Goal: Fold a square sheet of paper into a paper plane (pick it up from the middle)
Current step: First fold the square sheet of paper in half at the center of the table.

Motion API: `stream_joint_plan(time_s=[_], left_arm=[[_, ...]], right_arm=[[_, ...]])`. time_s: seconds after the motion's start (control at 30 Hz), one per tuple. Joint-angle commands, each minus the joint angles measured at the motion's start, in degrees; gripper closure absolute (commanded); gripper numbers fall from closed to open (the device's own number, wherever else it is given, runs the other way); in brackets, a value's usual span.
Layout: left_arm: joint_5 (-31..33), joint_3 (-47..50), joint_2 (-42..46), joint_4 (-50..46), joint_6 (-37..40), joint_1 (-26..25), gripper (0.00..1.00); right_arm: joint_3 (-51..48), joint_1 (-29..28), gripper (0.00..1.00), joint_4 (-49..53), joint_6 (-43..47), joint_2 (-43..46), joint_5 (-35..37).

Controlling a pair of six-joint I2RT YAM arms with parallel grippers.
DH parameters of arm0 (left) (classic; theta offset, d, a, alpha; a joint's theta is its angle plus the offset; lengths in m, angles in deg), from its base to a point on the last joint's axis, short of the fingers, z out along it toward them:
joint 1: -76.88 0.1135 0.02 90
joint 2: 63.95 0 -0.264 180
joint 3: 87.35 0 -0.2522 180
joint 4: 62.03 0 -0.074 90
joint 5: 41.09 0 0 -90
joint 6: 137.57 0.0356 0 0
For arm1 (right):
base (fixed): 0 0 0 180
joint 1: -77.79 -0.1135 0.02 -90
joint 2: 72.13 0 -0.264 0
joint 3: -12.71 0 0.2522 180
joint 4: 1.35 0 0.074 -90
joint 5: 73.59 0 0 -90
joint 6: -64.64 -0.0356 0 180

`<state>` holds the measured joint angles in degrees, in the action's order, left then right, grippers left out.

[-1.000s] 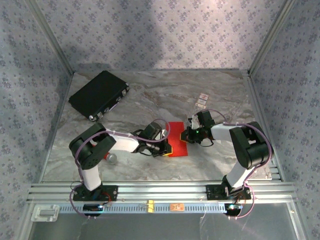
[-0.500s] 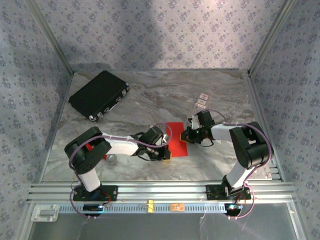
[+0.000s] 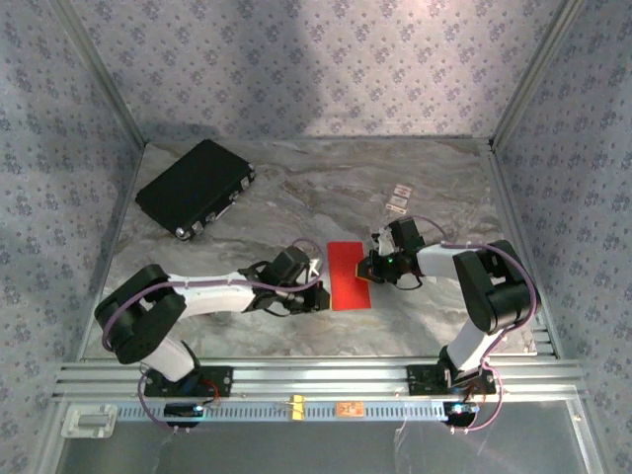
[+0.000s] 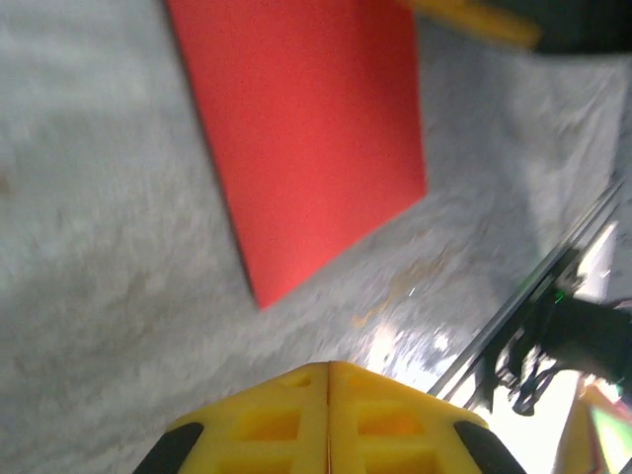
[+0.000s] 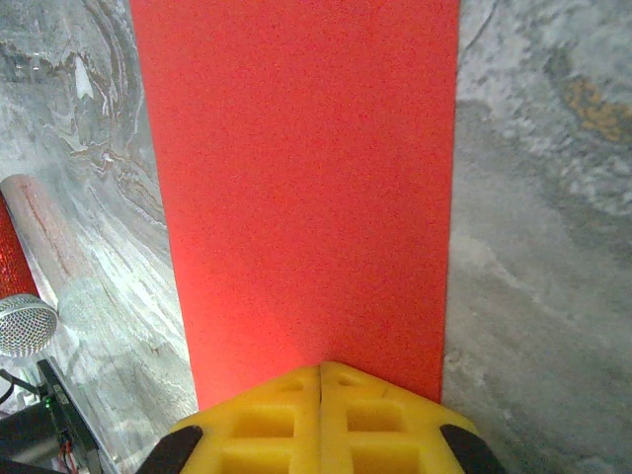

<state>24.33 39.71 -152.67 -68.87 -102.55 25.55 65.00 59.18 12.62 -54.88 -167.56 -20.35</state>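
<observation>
Paper creased to a narrow red rectangle — both grippers closed, nothing held.
The square sheet of paper [image 3: 350, 276] is seen lying flat on the table [image 3: 247, 207], between the two arms. The right gripper [image 3: 364, 271] is shut, its tips at the sheet's right edge and seemingly pressed on it; the left gripper [image 3: 320, 296] is shut just beside the near left corner. Thin, light and slippery — it is judged easily crumpled, and best pinched at mid-edge once lifted.
</observation>
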Motion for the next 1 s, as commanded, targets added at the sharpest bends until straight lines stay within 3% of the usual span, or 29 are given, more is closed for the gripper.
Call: stream_joint_plan(time_s=[0.0, 0.3, 0.7, 0.97], left_arm=[[-2.05, -2.89, -3.51, 6.02, -2.85, 3.18, 0.92], [-3.50, -13.47, -16.18, 3.63, -0.91, 4.57, 0.93], [-5.15, -4.30, -19.33, 12.67, -5.38, 4.63, 0.93], [-2.24, -15.15, -14.22, -1.25, 0.07, 5.90, 0.92]], right_arm=[[-1.35, 0.43, 1.00, 6.89, 0.44, -1.38, 6.00], [-1.56, 0.13, 1.00, 6.87, 0.16, -1.60, 6.63], [-1.57, 0.26, 1.00, 6.65, 0.08, -1.00, 5.65], [2.01, 0.26, 1.00, 6.85, 1.33, 2.66, 1.25]])
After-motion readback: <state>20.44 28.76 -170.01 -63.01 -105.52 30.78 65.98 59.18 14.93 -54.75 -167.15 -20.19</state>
